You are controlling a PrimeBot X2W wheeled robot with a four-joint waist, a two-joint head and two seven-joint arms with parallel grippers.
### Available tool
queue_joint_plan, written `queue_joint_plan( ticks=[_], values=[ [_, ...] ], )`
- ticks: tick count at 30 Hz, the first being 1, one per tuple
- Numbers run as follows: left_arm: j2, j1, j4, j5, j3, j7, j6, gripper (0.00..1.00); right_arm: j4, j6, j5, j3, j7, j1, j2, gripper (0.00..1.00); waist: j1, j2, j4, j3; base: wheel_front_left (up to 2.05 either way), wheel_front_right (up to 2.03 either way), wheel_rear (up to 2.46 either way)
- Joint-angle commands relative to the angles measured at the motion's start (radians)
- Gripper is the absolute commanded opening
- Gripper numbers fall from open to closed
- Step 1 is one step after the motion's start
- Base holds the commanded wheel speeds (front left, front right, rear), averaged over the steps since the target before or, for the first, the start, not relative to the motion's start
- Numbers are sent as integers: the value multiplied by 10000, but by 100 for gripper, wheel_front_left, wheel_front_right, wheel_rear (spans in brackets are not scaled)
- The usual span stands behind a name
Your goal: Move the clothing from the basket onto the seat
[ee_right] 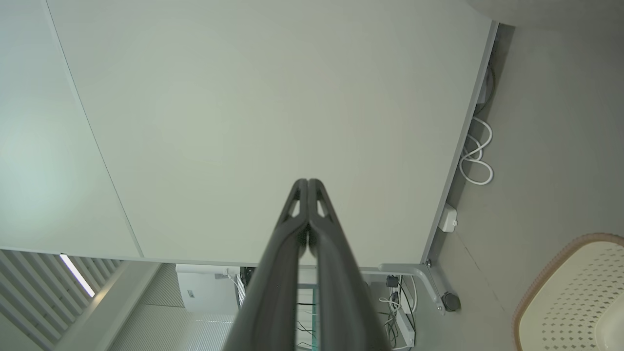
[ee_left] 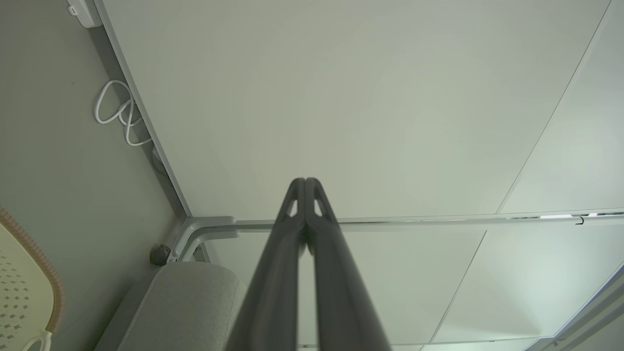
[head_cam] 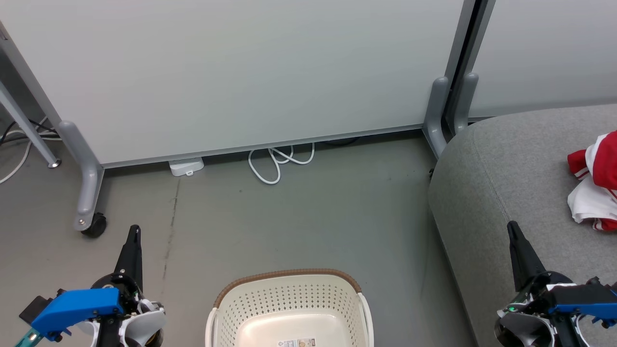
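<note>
Fingers pressed together on both sides: left gripper [head_cam: 134,232] low at the left over bare floor [head_cam: 308,221], right gripper [head_cam: 512,227] low at the right above the seat's front part, neither pinching anything; both wrist views confirm the tips touching, nothing between them. Clothing [head_cam: 596,179] lies as a red-and-white heap on the seat [head_cam: 501,178], up against the right edge of the head view and cut by it. Cannot tell whether the heap is one shirt or two. Basket [head_cam: 289,298] stands on the floor between the grippers, well apart from the seat; the part of its bottom that shows is bare apart from a label, the near part is out of frame. Judgement: job looks done or nearly so. Risks from here: a shirt left in the unseen near part of the basket, counted as moved; the right gripper, near the heap, snagging loose cloth on a sideways swing and dragging it toward the seat's rounded edge. Further out, a looped white cable [head_cam: 277,165] lies under the partition [head_cam: 241,72]; wheels rolling forward could catch it.
</note>
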Motion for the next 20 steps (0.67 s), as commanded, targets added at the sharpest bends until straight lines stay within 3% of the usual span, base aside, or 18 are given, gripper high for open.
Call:
queue_joint_plan(
  ticks=[1,20],
  values=[
    [12,-97,-42,-20,20,47,-92,0,-27,4,26,-14,44,-105,-48,0,0,-1,1,0,0,0,0],
    [12,-97,-42,-20,20,46,-93,0,-26,4,27,-13,44,-105,-48,0,0,-1,1,0,0,0,0]
  ],
)
